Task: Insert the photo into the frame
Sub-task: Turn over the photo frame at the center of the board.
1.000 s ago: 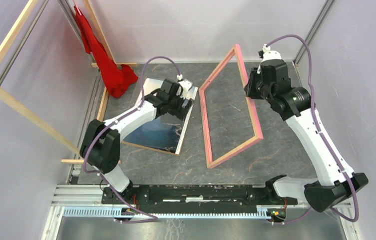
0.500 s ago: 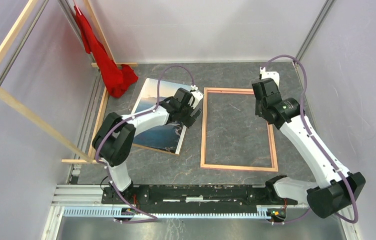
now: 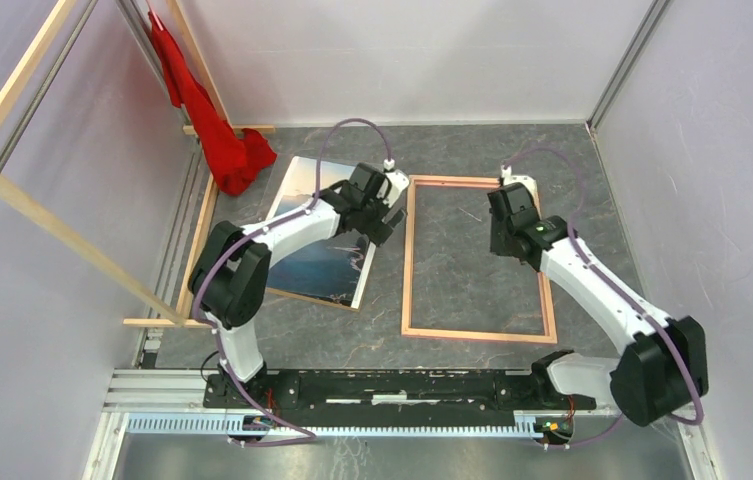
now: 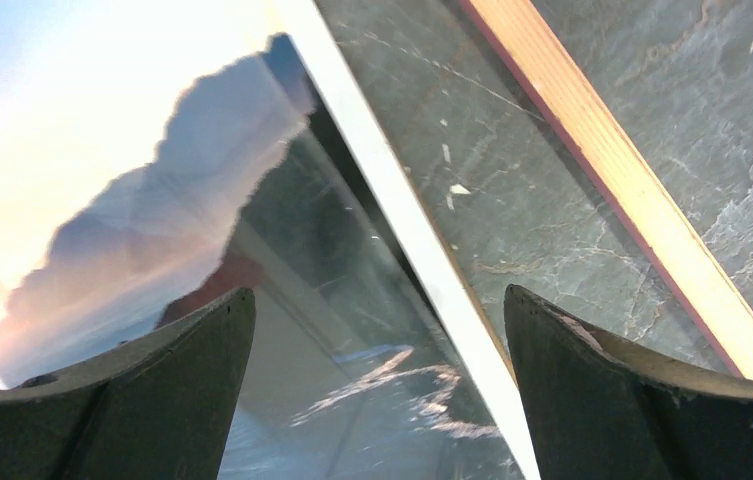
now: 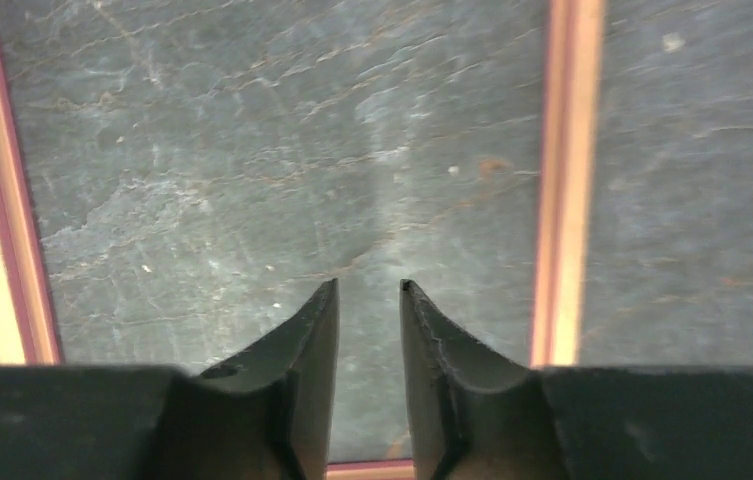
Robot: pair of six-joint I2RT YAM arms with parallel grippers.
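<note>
Frame (image 3: 477, 258) now flat on the surface (image 3: 452, 150), tan back up; a second ago it stood tilted. Right claw (image 5: 368, 300) has let go, nearly closed and empty. Left claw (image 4: 372, 350) spread wide over photo (image 3: 322, 260) at 9 o'clock; loading comes next.

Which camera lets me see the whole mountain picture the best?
The top external view: it shows nearly the whole photo on the table, only partly hidden by the left arm. The left wrist view shows just one close-up corner of it between the left gripper. The right wrist view shows none.
</note>
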